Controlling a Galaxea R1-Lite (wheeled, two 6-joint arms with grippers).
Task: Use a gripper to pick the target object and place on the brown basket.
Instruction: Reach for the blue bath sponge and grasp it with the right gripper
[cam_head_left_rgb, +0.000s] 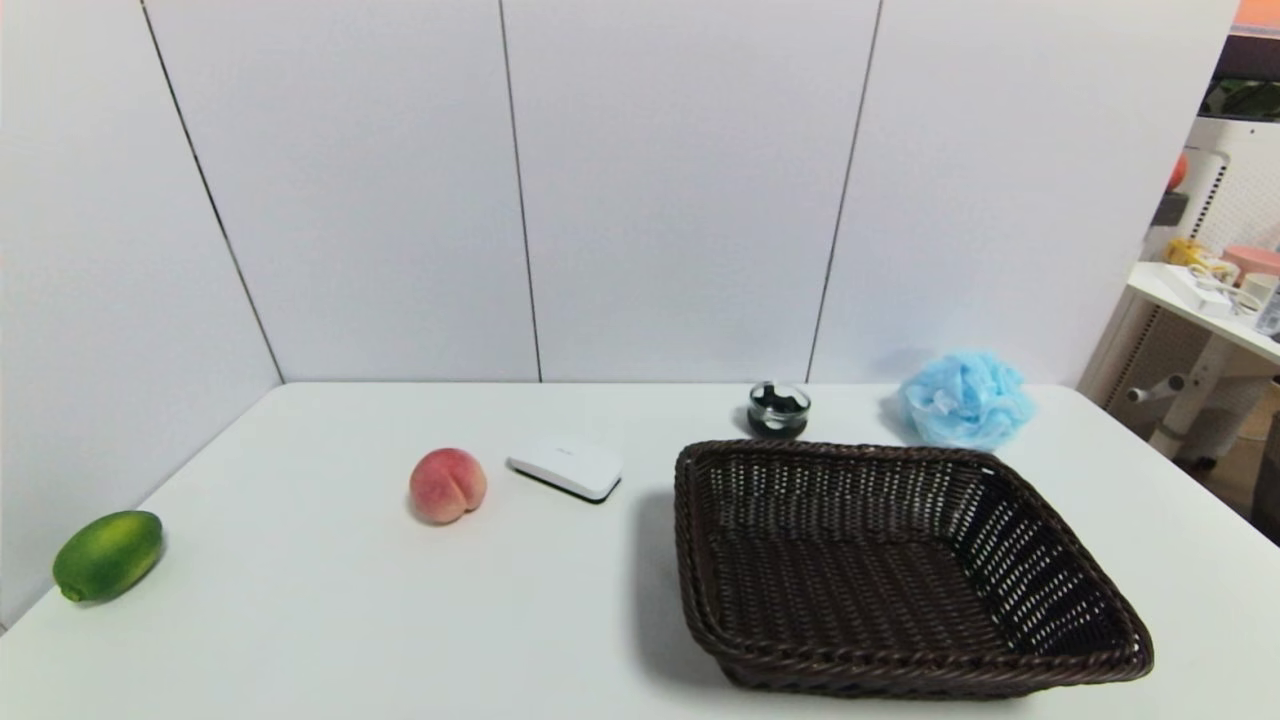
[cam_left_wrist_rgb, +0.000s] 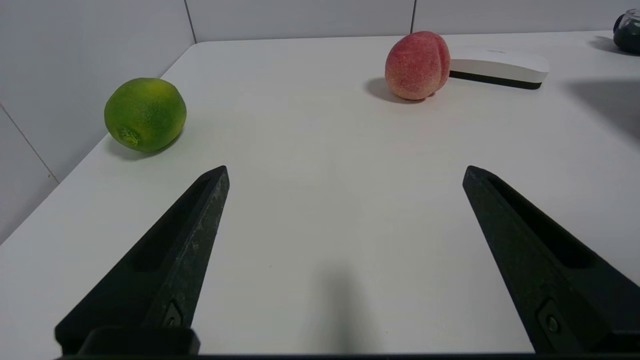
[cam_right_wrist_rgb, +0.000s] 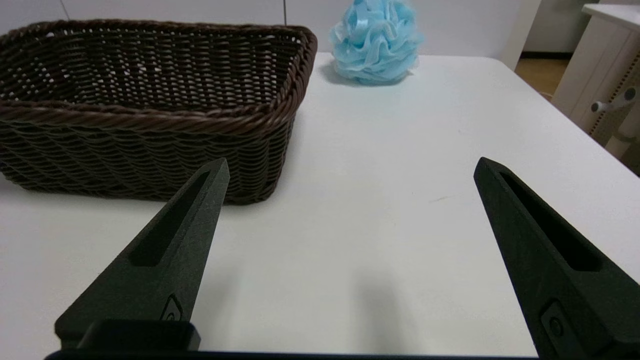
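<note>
The light-blue bath puff sits on the white table at the far right, just behind the far right corner of the brown basket. The basket is empty. In the right wrist view the puff lies well ahead of my right gripper, which is open and empty low over the table, with the basket beside it. My left gripper is open and empty over the table's near left part. Neither gripper shows in the head view.
A pink peach, a white flat box and a small dark glass jar stand mid-table. A green fruit lies at the left edge near the wall. A side table with clutter stands beyond the right edge.
</note>
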